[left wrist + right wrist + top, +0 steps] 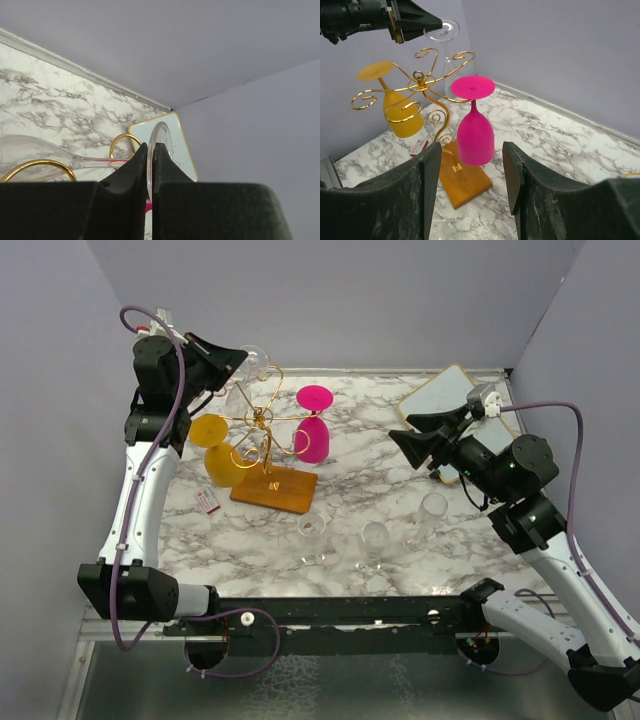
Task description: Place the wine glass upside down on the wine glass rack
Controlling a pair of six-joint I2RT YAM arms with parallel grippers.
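Left end effector [150, 150], raised, pinches wine glass [163, 134] foot beside rack [274, 490].

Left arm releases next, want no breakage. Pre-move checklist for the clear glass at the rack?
1. Left jaws shut on clear glass by its foot: ok.
2. Glass inverted, foot up: ok.
3. Stem seated in an arm of the rack: cannot tell.
4. Apart from yellow glass and pink glass: looks ok.
5. Right jaws open, off to the side of the rack: ok.
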